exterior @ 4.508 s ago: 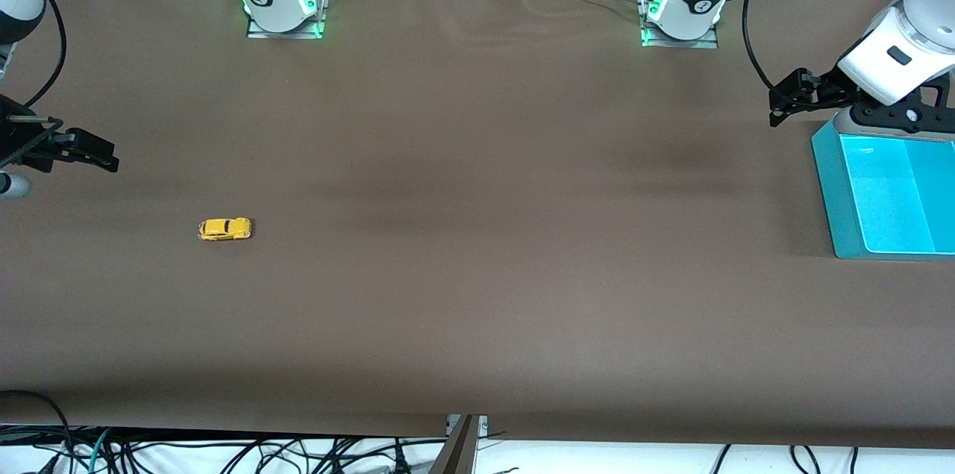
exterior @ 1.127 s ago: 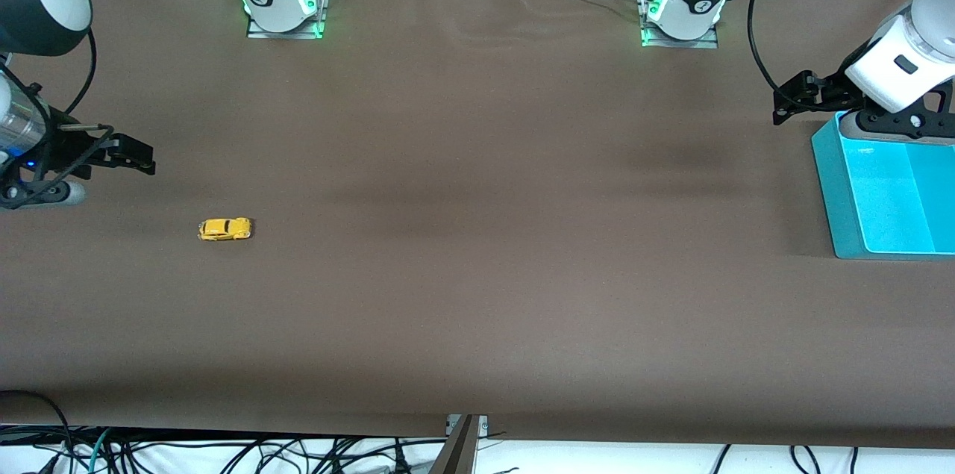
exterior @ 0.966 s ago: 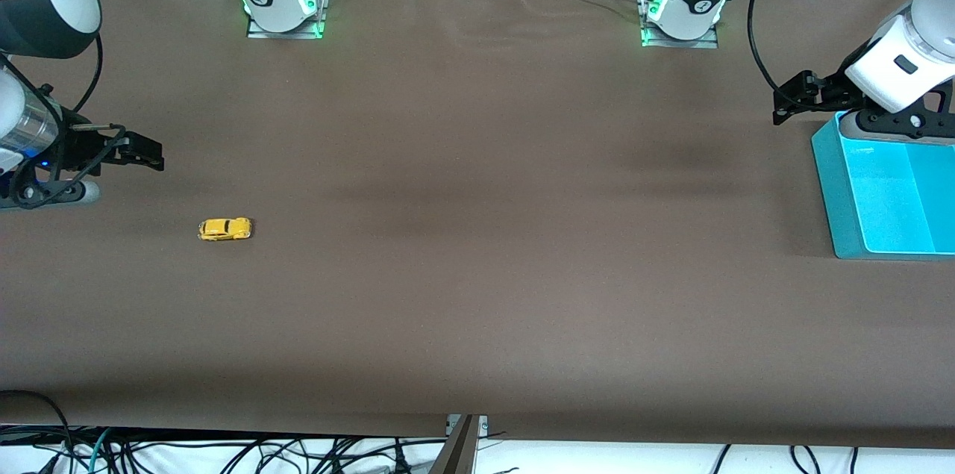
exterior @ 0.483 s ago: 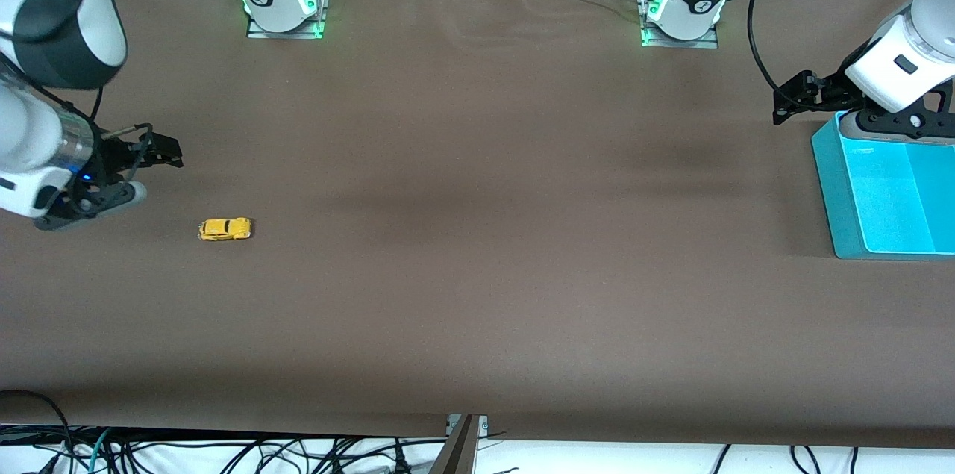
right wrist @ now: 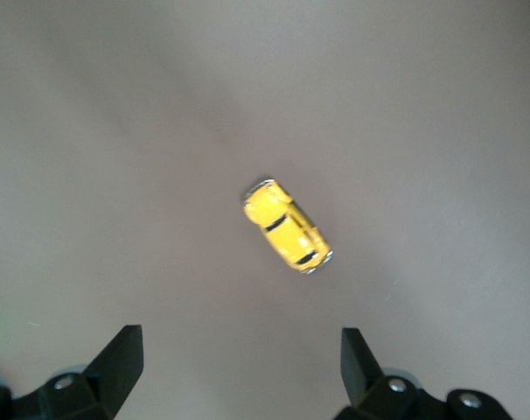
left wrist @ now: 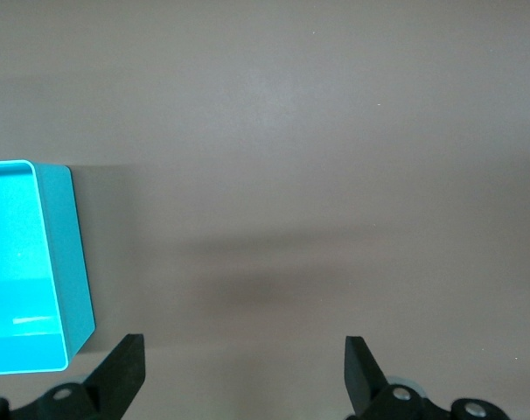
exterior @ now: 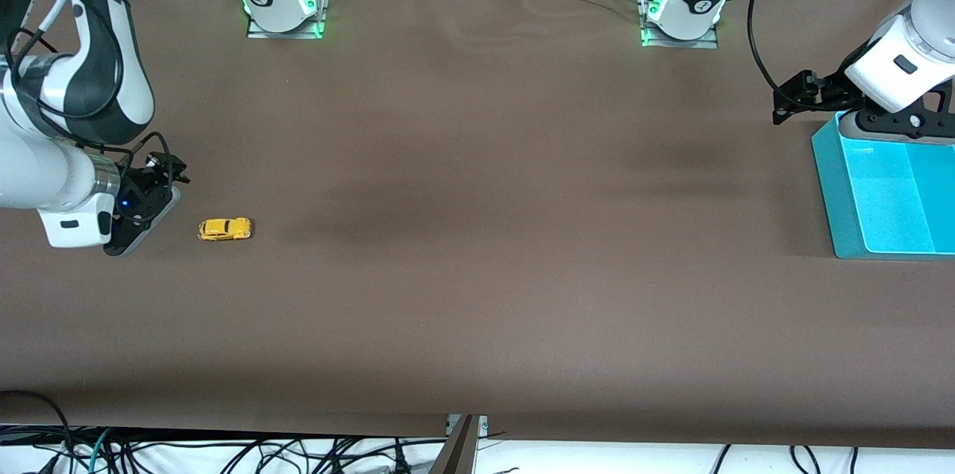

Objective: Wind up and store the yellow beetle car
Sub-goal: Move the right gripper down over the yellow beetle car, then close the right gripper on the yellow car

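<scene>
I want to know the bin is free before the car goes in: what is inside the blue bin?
The blue bin shows only its bare bright floor; no object is visible. The left gripper, open, hangs by its rim, and the left arm's wrist covers one end. The front view cuts off part.

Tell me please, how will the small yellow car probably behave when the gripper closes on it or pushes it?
The yellow beetle car stands on its wheels on the flat table, so a push along its length would likely roll it away. Its rounded, glossy body may slip between the fingers. It looks tiny next to the open right gripper, so probably light and easily knocked aside.
</scene>
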Robot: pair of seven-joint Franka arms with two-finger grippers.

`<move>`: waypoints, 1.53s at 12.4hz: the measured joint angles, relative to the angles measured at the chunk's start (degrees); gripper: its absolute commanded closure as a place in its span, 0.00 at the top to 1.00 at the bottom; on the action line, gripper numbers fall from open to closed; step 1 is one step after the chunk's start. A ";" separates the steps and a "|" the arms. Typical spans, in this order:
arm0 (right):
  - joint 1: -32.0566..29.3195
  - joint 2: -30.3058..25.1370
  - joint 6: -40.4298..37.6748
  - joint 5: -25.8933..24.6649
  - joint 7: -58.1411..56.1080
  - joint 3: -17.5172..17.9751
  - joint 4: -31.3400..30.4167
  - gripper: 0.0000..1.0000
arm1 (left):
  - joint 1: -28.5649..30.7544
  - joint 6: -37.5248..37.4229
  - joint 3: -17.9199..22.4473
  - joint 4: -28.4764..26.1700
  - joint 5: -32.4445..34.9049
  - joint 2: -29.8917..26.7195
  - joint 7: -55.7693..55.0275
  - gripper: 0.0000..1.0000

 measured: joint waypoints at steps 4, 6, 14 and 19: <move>-0.87 0.43 18.07 0.00 -16.42 -0.85 -12.39 1.00 | 0.00 -0.02 0.00 0.00 0.00 0.00 0.00 1.00; -0.82 0.70 26.37 0.00 -21.78 -0.82 -17.85 1.00 | 0.00 -0.02 0.00 0.00 0.00 0.00 0.00 1.00; -1.63 3.97 42.65 0.01 -34.07 -0.85 -25.51 1.00 | 0.00 -0.02 0.00 0.00 0.00 0.00 0.00 1.00; -2.05 5.53 45.07 0.01 -34.95 -0.79 -25.68 0.86 | 0.00 -0.02 0.00 0.00 0.00 0.00 0.00 1.00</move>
